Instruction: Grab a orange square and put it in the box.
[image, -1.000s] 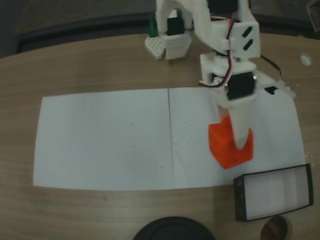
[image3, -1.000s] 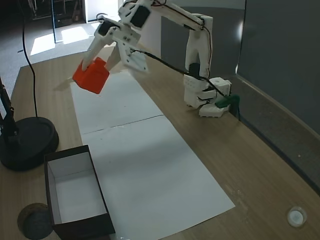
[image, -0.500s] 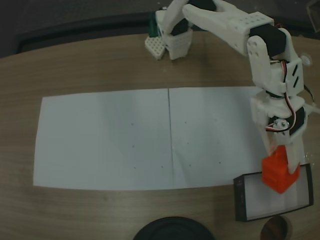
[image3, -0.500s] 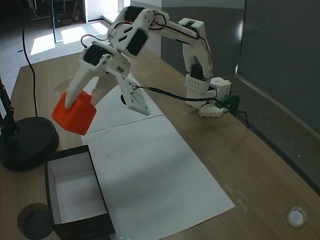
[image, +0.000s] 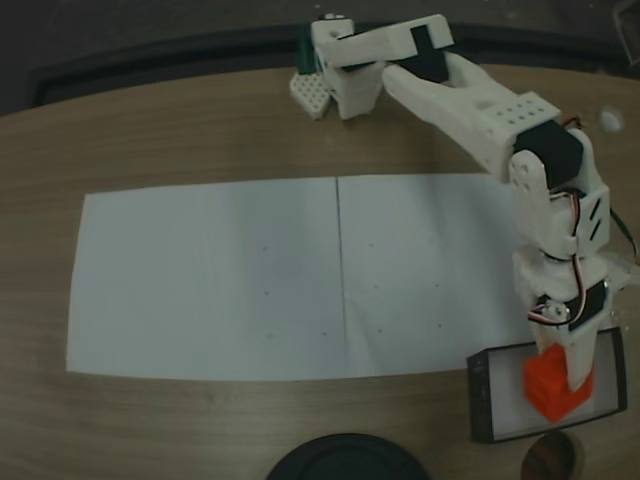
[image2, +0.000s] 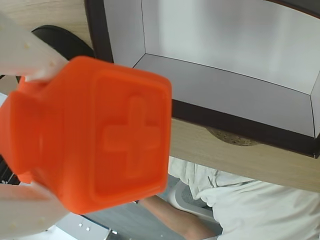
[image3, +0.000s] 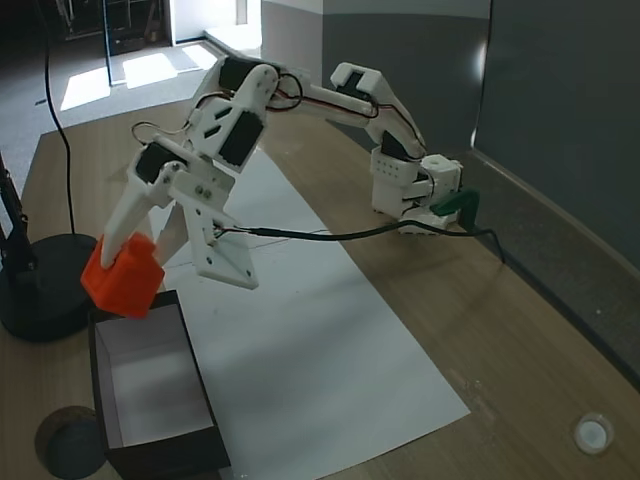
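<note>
On the wooden table you have one white robot arm, stretched out from its base at the far edge toward the near right corner in a fixed view. Its gripper pinches one orange square, a small block with rounded edges. In the wrist view, the block shows a raised cross on one face, with a white finger pressed against its upper side and another against its lower side.

One box, a shallow tray with black walls and a white floor, sits at the table's near right corner. In a fixed view from the side, the block hangs in the air above the far end of the box, not touching its floor.

Two white paper sheets lie side by side. One round black base stands beside the box, and one small dark disc lies near it.
</note>
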